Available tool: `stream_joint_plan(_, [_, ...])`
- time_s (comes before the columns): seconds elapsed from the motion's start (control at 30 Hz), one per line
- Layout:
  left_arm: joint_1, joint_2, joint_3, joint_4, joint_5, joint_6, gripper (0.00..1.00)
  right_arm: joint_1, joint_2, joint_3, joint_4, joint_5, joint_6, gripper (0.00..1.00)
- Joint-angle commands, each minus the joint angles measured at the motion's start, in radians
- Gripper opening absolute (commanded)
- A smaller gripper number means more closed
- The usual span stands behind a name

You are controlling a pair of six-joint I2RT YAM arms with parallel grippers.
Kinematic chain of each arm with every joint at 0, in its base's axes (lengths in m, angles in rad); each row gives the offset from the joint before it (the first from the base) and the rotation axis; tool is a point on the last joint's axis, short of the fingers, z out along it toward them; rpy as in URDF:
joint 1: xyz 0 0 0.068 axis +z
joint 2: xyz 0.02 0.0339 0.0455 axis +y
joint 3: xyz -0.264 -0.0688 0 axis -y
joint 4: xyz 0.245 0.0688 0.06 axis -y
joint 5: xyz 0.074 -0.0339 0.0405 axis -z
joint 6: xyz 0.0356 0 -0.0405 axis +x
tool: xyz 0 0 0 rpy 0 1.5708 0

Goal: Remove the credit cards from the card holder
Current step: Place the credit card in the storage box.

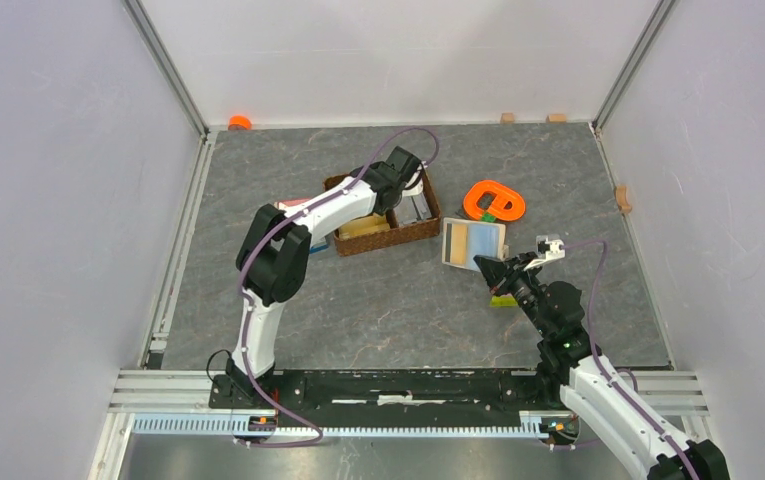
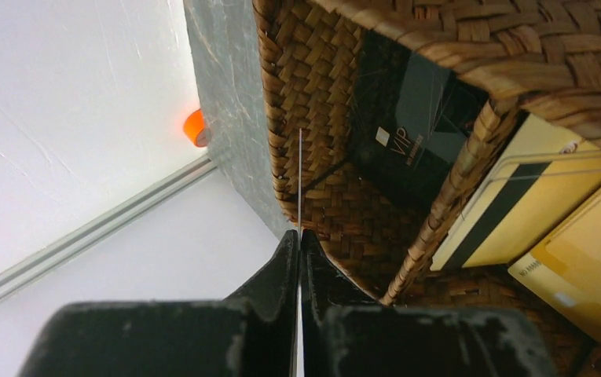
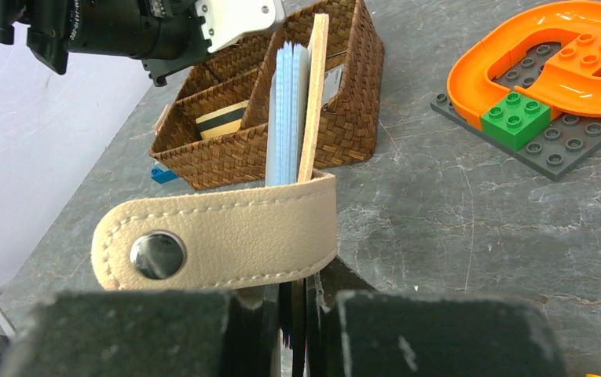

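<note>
The card holder (image 1: 473, 242), beige outside and pale blue-grey inside, is held open and facing up over the table right of the basket. My right gripper (image 1: 490, 266) is shut on its near edge. In the right wrist view the snap tab (image 3: 218, 236) hangs across the gripper (image 3: 301, 292), and the blue-grey pockets (image 3: 285, 110) are seen edge-on. My left gripper (image 1: 405, 182) hovers over the brown woven basket (image 1: 386, 238). It (image 2: 299, 236) is shut on a thin credit card (image 2: 300, 181) seen edge-on above a compartment. A black VIP card (image 2: 407, 141) and yellow striped cards (image 2: 509, 212) lie in the basket (image 2: 305, 78).
An orange Duplo track (image 1: 494, 200) on a grey plate with a green brick (image 3: 514, 118) sits right of the basket. A small orange object (image 1: 240, 122) lies at the back left corner. Wooden blocks (image 1: 507, 117) line the back and right edges. White walls enclose the table.
</note>
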Motion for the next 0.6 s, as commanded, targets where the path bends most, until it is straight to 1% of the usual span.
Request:
stream_joint_plan(0.0, [-0.002,0.013,0.033,0.084,0.023,0.091,0.02,-0.003,0.000,0.012,0.078,-0.007,0.006,0.01])
stream_joint_plan(0.17, [-0.005,0.025,0.025,0.093,0.090,0.114,0.03,-0.003,0.010,0.014,0.080,-0.007,0.005,0.01])
stream_joint_plan(0.23, [-0.005,0.009,0.014,0.093,0.138,0.092,0.10,-0.003,0.011,0.015,0.079,-0.007,0.005,0.01])
stream_joint_plan(0.3, [-0.005,-0.008,0.011,0.097,0.155,0.074,0.23,-0.003,0.010,0.015,0.078,-0.007,0.004,0.01])
stream_joint_plan(0.33, [-0.005,-0.014,0.011,0.098,0.153,0.068,0.28,-0.003,0.010,0.015,0.078,-0.006,0.003,0.01])
stream_joint_plan(0.47, [-0.012,-0.062,-0.007,0.098,0.138,0.039,0.35,-0.003,0.005,0.025,0.060,0.004,-0.006,0.01])
stream_joint_plan(0.57, [-0.037,-0.129,-0.034,0.097,0.140,0.010,0.41,-0.003,0.007,0.018,0.069,0.004,-0.004,0.01])
